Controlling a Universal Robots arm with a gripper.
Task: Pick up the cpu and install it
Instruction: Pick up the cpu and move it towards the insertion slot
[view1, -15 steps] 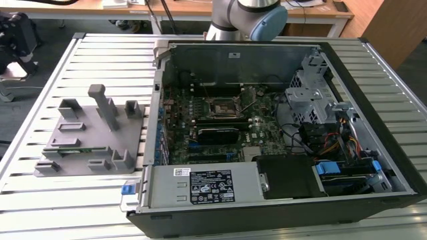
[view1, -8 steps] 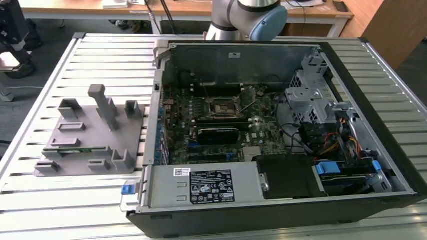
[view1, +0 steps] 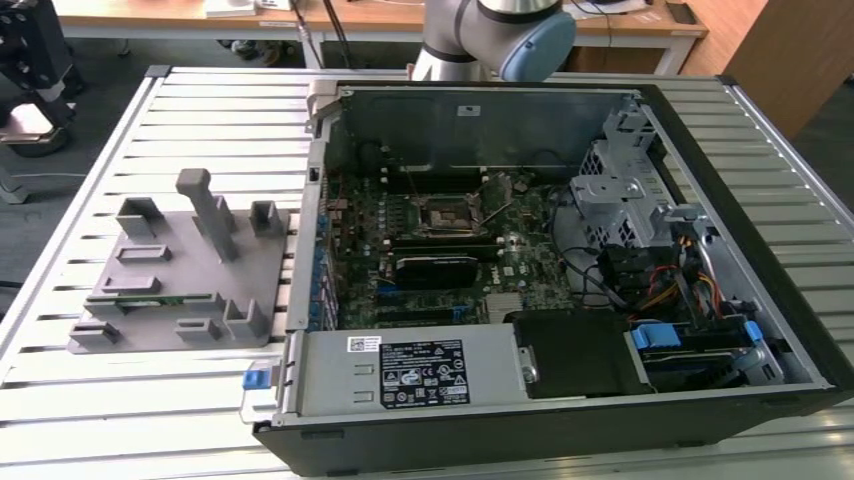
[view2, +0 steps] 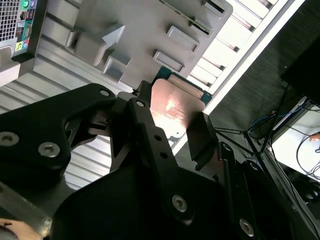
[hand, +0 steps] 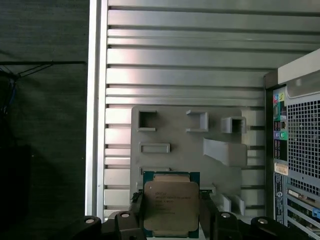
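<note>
Cpu (hand: 171, 197) in claw (hand: 172, 215), grey holder (hand: 175, 132) beyond

The end effector (hand: 171, 220) grips the cpu (hand: 171, 202) between its two black fingers (hand: 205, 215), one pressing on each opposite edge. In the exterior view, the arm (view1: 501, 35) shows a grey joint with a blue cap.

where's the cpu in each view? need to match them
First wrist view: cpu gripped in the pincer, gray holder plate behind it.
Second wrist view: cpu in the pincer, at that plate's edge.
Exterior view: shared landmark, the gray holder plate, on the exterior view's left of the computer case.
</note>
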